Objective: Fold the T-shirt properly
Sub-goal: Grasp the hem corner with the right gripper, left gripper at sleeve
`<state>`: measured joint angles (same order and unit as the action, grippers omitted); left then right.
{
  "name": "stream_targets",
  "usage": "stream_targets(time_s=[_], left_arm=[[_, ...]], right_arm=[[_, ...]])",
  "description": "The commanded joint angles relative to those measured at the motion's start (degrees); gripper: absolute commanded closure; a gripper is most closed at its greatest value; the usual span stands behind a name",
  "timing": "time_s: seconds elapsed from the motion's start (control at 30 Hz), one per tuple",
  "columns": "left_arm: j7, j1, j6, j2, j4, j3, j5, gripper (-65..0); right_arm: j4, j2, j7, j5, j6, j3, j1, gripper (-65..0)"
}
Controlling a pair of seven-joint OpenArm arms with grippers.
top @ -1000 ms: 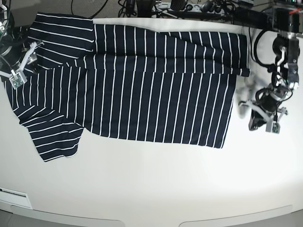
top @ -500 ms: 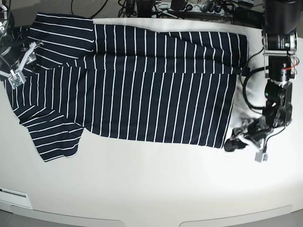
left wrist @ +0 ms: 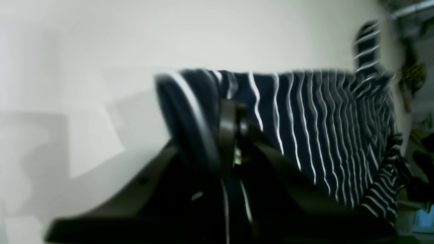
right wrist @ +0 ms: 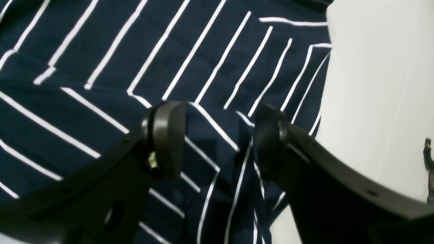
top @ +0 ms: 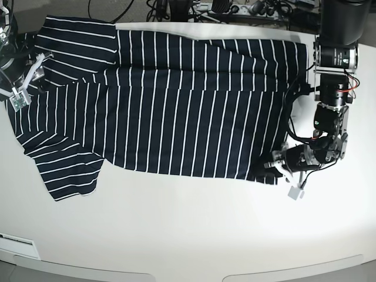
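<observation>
Spreading, right claw: the right gripper point(top: 19, 88) hung with jaws apart over the collar end of the dark navy white-striped cloth T-shirt point(top: 170, 100), holding nothing.
Shirt: its long axis ran from that claw across to the other.
Left claw: the left gripper point(top: 271, 167) was still above the hem corner, and seemed better placed to lift.

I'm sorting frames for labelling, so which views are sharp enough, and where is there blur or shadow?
Left wrist view: soft and blurred all over, the T-shirt stripes smeared, the left gripper a dark out-of-focus mass. Right wrist view: stripes crisp, the right gripper fingers slightly soft. Base view: sharp, evenly lit, edges bowed by the wide lens; faint shadow on the table near the left gripper.
</observation>
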<state>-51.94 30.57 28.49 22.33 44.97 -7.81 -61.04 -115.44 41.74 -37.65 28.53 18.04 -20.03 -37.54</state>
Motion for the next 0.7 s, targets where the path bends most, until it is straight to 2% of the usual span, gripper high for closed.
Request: stream_targets(time_s=[0.0, 0.23, 0.33, 0.5, 0.67], left_arm=[[-1.7, 0.6, -2.2, 0.9, -0.1, 0.0, 1.8, 0.0], [-2.0, 0.6, -2.4, 1.2, -0.1, 0.0, 3.8, 0.0], [-3.0, 0.6, -2.4, 1.1, -0.1, 0.0, 3.8, 0.0], [-3.5, 0.6, -2.4, 1.2, -0.1, 0.0, 3.8, 0.0], [-4.7, 0.6, -2.3, 1.4, -0.1, 0.0, 3.8, 0.0]], right_arm=[[-0.7, 1.1, 2.0, 0.1, -0.5, -0.7, 0.7, -35.1], [-0.2, 1.1, 2.5, -0.3, -6.2, -0.7, 11.0, -32.9], [5.6, 1.1, 2.5, 0.5, -6.0, -0.6, 17.8, -33.0], [28.5, 0.9, 2.2, 9.6, 2.0, -0.6, 34.6, -33.0], [56.2, 0.9, -3.9, 20.6, 10.7, -0.6, 50.8, -33.0]])
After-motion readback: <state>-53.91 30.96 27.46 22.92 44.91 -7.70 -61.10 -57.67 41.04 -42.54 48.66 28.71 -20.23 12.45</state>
